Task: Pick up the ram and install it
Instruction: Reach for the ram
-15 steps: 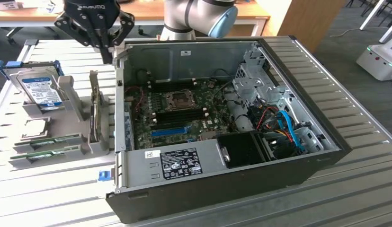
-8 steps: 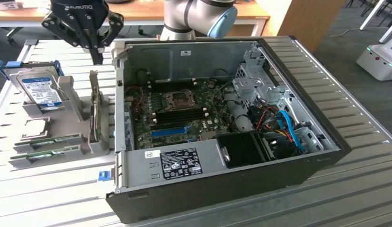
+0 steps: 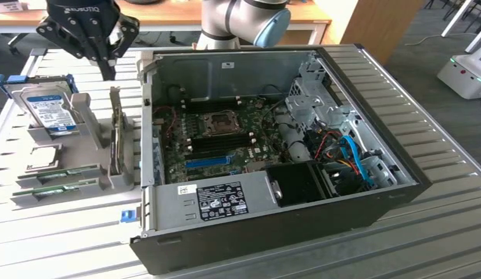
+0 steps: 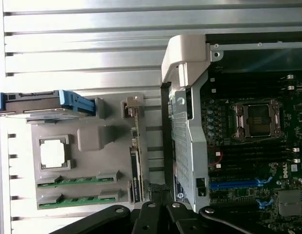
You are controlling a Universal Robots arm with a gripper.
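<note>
Beside the open computer case, gray holder with two ram sticks and hard drive; hand shut, empty.

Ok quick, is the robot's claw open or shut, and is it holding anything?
Gripper: shut, holding nothing. The ram lies in the gray holder.

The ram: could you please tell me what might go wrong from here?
The gripper is shut and away from the ram; lowered so, it would likely press on the ram, not grasp it. Two sticks lie close together, so the neighbour may be knocked. The upright card nearby may be bumped.
</note>
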